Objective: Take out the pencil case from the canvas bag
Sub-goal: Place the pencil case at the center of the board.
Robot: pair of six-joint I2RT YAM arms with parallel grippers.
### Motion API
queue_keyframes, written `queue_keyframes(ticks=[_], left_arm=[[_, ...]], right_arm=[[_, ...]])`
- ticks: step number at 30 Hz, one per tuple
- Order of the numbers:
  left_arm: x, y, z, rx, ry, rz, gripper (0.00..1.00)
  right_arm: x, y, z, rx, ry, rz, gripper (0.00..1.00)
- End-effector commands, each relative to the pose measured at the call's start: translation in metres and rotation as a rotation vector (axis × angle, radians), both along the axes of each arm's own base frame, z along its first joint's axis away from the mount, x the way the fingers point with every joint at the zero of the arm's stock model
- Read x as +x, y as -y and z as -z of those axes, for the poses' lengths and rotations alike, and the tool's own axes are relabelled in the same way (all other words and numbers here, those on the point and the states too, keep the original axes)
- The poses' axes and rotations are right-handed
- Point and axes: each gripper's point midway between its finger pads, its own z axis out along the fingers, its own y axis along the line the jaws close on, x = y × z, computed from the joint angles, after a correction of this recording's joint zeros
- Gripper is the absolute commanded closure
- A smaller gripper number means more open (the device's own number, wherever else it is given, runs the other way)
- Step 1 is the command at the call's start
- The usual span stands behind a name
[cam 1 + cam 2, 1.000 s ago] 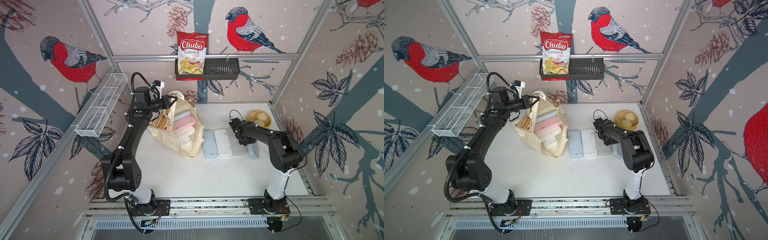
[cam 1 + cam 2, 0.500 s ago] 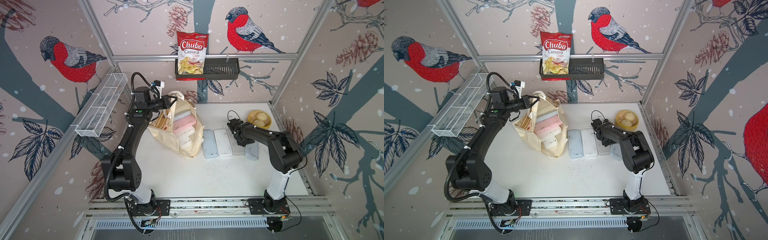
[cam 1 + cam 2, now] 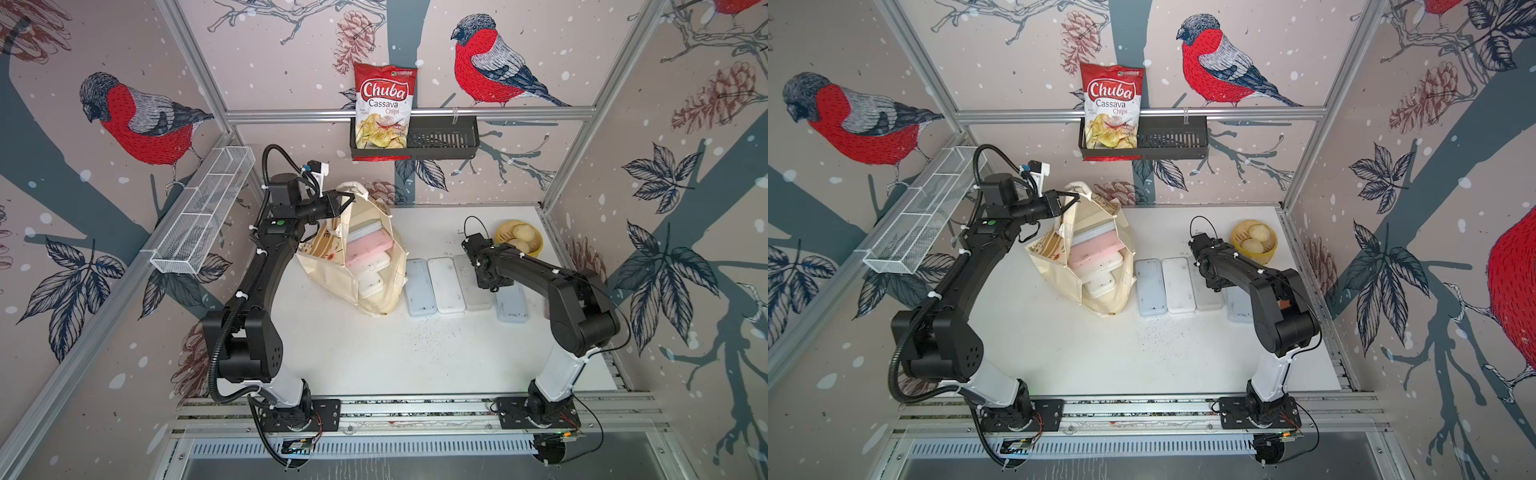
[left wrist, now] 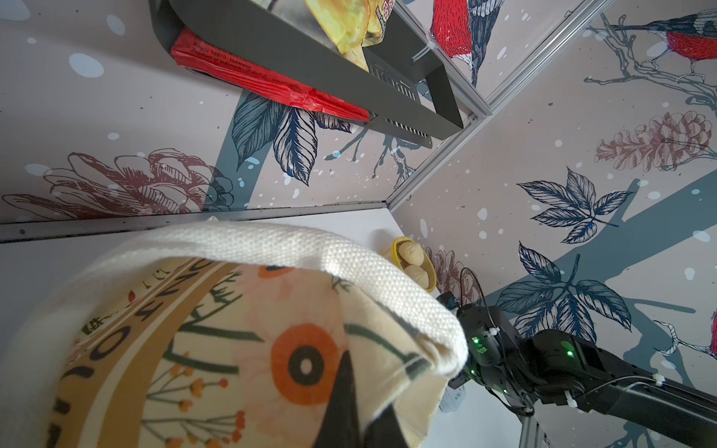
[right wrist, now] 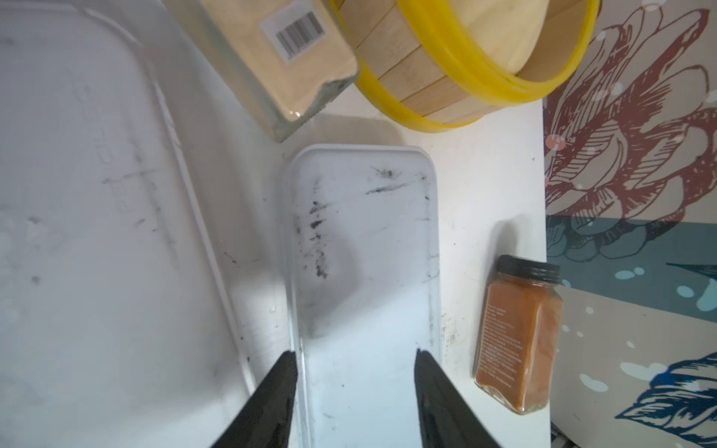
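Left gripper (image 3: pixel 343 201) clenched on handle (image 4: pixel 271 244) of canvas bag (image 3: pixel 365 303), far left. Likely props mouth open for access. Pink pencil case (image 3: pixel 368 249) stacked inside with others. Right gripper (image 5: pixel 355 357): jaws parted, holding nothing, poised over pale blue pencil case (image 5: pixel 361 240). That case lies flat at right end of table row.
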Motion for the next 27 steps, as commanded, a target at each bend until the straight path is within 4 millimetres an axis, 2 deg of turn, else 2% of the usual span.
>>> queue_keyframes(ticks=[1, 9, 16, 19, 22, 27], left_arm=[[0.000, 0.001, -0.016, 0.000, 0.075, 0.011, 1.00], [0.000, 0.001, -0.016, -0.002, 0.073, 0.011, 1.00], [0.000, 0.001, -0.017, -0.003, 0.075, 0.010, 1.00], [0.001, 0.000, -0.016, -0.005, 0.071, 0.004, 1.00], [0.002, -0.001, -0.015, -0.005, 0.069, -0.001, 1.00], [0.002, -0.001, -0.015, -0.005, 0.067, -0.006, 1.00]], right_arm=[[0.006, -0.014, -0.009, 0.139, 0.055, 0.007, 0.49], [0.017, -0.037, -0.052, 0.297, 0.175, -0.020, 0.49], [0.014, -0.077, -0.102, 0.425, 0.295, -0.091, 0.49], [0.009, -0.102, -0.128, 0.462, 0.350, -0.145, 0.49], [0.000, -0.136, -0.157, 0.516, 0.415, -0.223, 0.49], [-0.028, -0.211, -0.204, 0.705, 0.540, -0.393, 0.49]])
